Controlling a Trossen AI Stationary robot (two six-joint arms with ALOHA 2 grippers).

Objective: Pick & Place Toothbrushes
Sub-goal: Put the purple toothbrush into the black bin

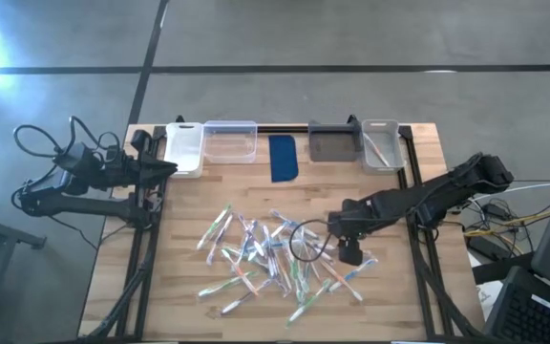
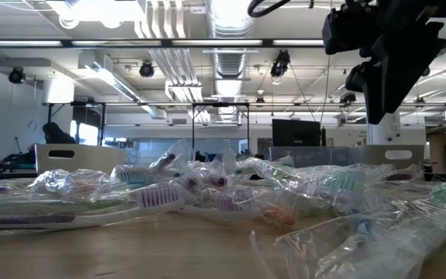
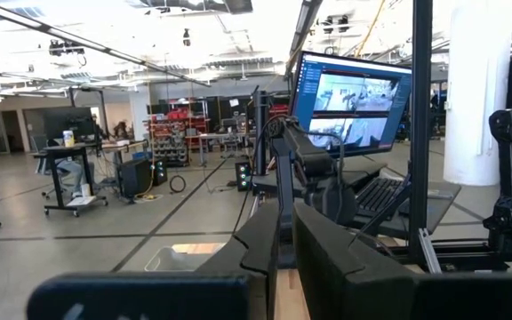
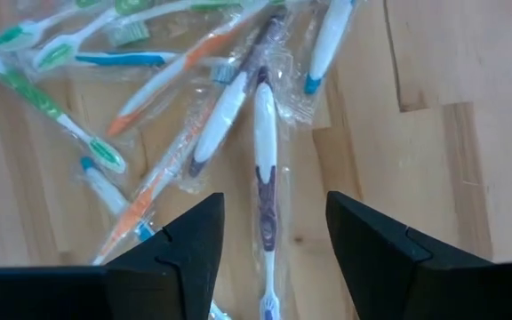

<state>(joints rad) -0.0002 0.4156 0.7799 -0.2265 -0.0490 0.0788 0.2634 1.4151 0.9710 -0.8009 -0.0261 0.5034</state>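
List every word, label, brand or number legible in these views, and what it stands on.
None can be read.
Toothbrushes: wrappers show no legible print.
Monitor in the left wrist view: screen content too small to read.
Bins and blue pad: no marks visible.

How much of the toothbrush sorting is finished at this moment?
Done: one toothbrush seems to lie in the far right bin. In hand: the right gripper, open, hangs over a white-and-purple toothbrush. Left: nearly the whole pile on the table. The left gripper waits at the left edge.
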